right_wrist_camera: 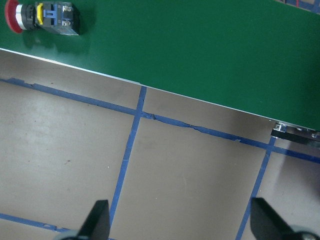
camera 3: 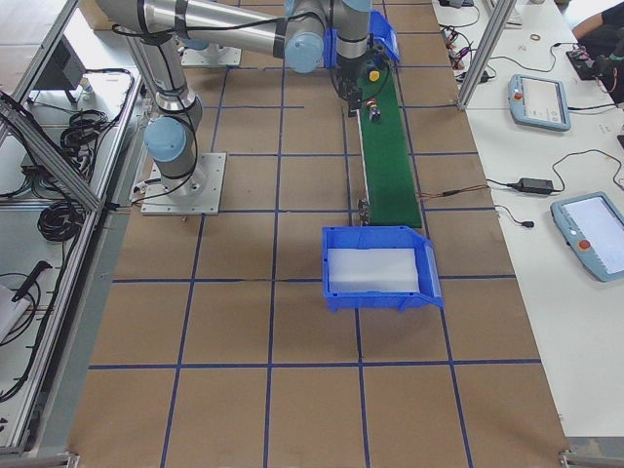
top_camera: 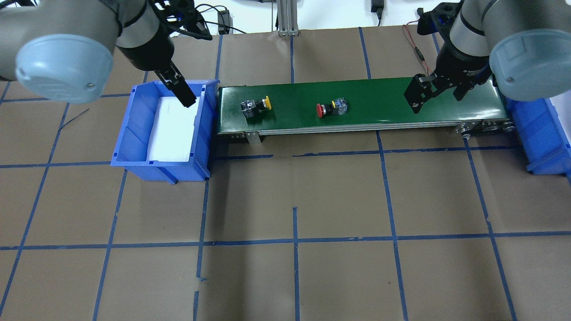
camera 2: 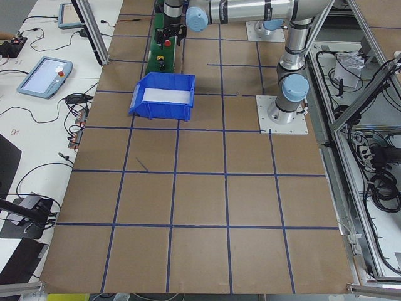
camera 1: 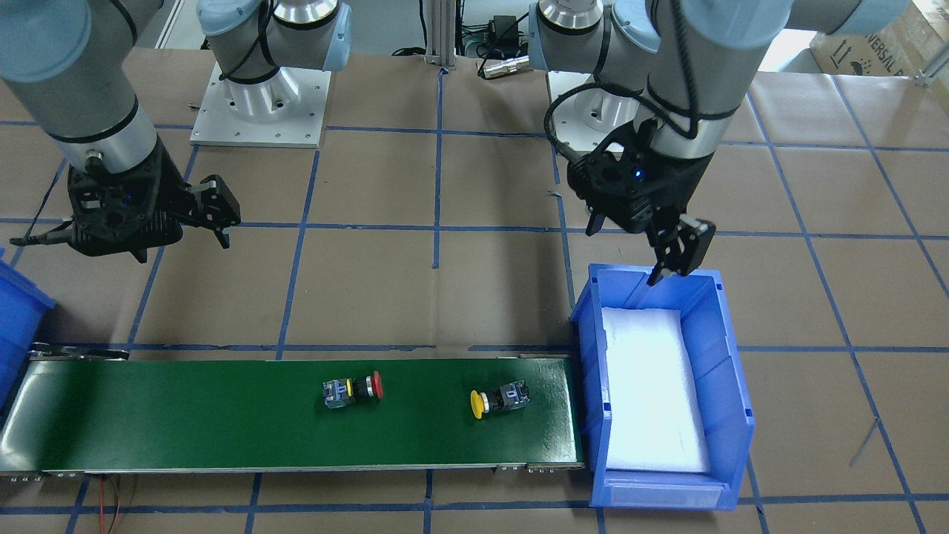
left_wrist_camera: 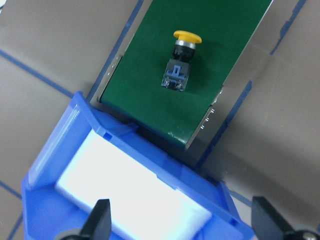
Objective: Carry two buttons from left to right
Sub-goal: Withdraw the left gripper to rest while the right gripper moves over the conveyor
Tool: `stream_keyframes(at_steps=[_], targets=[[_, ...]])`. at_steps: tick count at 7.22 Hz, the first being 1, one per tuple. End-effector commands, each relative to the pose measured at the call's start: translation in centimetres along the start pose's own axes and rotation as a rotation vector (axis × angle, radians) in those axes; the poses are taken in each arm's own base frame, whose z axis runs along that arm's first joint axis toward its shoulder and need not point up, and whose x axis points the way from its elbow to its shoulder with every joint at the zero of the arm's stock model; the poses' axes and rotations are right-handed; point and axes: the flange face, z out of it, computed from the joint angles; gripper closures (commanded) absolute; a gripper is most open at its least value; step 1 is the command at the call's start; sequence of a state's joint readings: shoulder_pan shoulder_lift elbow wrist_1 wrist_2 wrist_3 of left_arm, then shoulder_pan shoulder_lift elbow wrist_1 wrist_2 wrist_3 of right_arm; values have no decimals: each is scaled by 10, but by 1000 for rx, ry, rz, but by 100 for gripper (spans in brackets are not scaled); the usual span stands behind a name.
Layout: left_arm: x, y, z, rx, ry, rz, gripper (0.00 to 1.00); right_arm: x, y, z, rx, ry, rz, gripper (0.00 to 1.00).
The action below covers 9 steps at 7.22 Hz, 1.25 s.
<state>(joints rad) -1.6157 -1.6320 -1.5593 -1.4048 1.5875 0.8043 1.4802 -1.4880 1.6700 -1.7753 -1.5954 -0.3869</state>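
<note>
Two buttons lie on their sides on the green conveyor belt (camera 1: 185, 415). The yellow button (camera 1: 500, 399) (top_camera: 255, 106) (left_wrist_camera: 180, 60) rests near the belt's end by the blue bin (camera 1: 730, 356). Near the belt's middle is the red button (camera 1: 354, 389) (top_camera: 332, 108) (right_wrist_camera: 42, 15). My left gripper (camera 1: 678, 256) (top_camera: 185, 99) (left_wrist_camera: 182, 222) hangs open and empty over the bin's far end. Open and empty too, my right gripper (camera 1: 133, 241) (top_camera: 436, 96) (right_wrist_camera: 180, 225) hovers beside the belt's other end, well clear of the red button.
White foam (top_camera: 171, 129) lines the blue bin (top_camera: 129, 129). A second blue bin (top_camera: 542, 133) (camera 1: 15, 311) stands at the belt's opposite end. Brown table paper with a blue tape grid surrounds the belt. The arm bases (camera 1: 259, 96) sit behind it.
</note>
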Motion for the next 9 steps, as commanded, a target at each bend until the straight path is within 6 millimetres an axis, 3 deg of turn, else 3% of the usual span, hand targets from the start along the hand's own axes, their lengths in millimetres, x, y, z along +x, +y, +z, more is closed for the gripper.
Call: stream_keyframes(at_steps=[1,3,5,8,9], targets=[[37,41,-44,-85,72,-336,0,14,-33,24,-10,-46,-124,0],[43,46,-27,-156,113,-521,0,26,-63,22,60,-18,-255,0],[47,45,-27,-166,87,-670,0,30,-76,40,73,-16,-306,0],[-6,84,-27,-170,84,-838,0,27,-90,63,128,-36,-620,0],[-2,81,-29,-160,85,-852,0,26,-93,65,159,-42,-667,0]])
